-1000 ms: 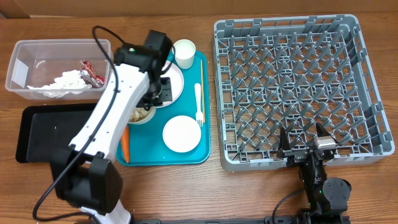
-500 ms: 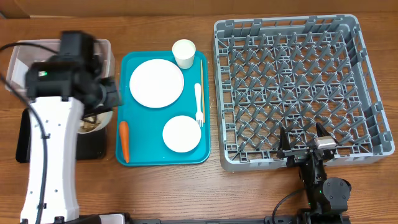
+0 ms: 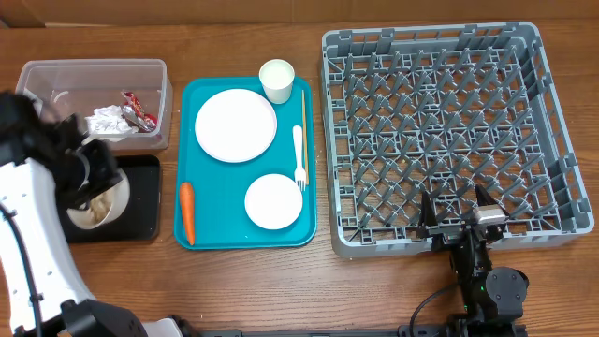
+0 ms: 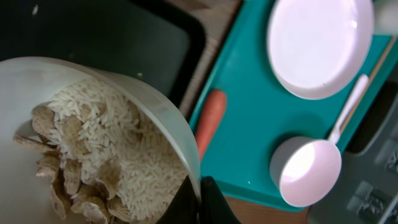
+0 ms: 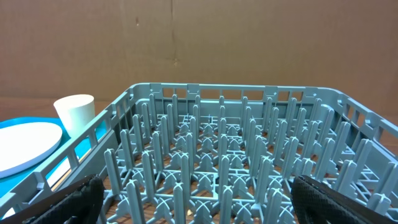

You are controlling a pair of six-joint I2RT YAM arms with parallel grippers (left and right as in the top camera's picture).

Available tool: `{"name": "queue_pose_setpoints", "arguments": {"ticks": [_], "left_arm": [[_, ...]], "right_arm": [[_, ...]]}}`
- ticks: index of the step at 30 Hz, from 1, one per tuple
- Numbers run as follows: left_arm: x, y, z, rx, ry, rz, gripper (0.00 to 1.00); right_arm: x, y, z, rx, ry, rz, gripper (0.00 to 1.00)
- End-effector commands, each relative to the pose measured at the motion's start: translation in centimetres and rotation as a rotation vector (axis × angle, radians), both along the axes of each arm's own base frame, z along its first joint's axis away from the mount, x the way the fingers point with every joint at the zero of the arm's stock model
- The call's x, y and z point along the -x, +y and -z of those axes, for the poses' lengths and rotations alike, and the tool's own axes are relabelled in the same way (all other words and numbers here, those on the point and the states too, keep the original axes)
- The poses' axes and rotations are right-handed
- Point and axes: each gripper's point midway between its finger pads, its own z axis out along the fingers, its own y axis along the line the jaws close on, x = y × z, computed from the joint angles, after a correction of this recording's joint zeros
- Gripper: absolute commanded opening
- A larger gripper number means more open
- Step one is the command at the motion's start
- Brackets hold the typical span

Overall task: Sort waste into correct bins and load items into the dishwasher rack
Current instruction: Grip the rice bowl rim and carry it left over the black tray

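**Left jaws clamp a rice bowl over the black tray; right jaws wide at the rack's near rim**

At 5 o'clock on the table [image 3: 374, 281], nearest the edge, the right arm [image 3: 489, 283] rests with its jaws spread wide and empty, just at the near wall of the grey dishwasher rack [image 3: 449, 131]; at 8 o'clock the left arm [image 3: 23, 243] has its jaws clenched on the rim of the rice bowl [image 4: 169, 122], which carries white rice [image 4: 134, 165] and beige food scraps [image 4: 62, 194] and hangs over the near left part of the black tray [image 3: 142, 201]; whether it touches the tray I cannot tell.

Toward the centre lies the teal tray [image 3: 220, 201]; the orange carrot [image 3: 187, 212] lies lengthwise at its 8 o'clock edge; a small white bowl [image 3: 273, 200] sits at its 5 o'clock; a white fork [image 3: 299, 154] lies just beside that bowl, with the chopsticks [image 3: 303, 108] along the 3 o'clock rim; a large white plate [image 3: 236, 125] sits farther back, and a white cup [image 3: 277, 80] stands at 1 o'clock.

At the table's 10 o'clock, the clear tub [image 3: 56, 80] holds a crumpled napkin [image 3: 108, 122] and a red wrapper [image 3: 138, 108], touching each other; the rack fills the right side, bare of dishes.
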Motion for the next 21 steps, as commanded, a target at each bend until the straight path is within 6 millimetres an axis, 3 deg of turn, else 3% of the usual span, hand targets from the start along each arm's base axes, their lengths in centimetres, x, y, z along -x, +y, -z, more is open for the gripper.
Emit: {"name": "queue_pose_setpoints", "arguments": {"ticks": [1,6,9,16,21], "left_arm": [[1.3,1.3,1.8,0.055,-0.011,-0.046,0.04],[2.4,3.3,4.1,0.056,-0.011,-0.113,0.04],[2.3,3.8,4.3,0.056,-0.027,-0.128,0.04],[-0.4,4.4,3.4,0.036,-0.173,-0.066,0.04],[-2.0,3.5,3.2,0.073,-0.293,0.022,0.04]], "right_arm": [[0.0,-0.1,0.2,0.004,-0.004,0.003,1.00],[0.0,-0.1,0.2,0.004,-0.004,0.003,1.00],[0.0,-0.1,0.2,0.004,-0.004,0.003,1.00],[0.0,-0.1,0.2,0.004,-0.004,0.003,1.00],[0.0,-0.1,0.2,0.004,-0.004,0.003,1.00]]}}
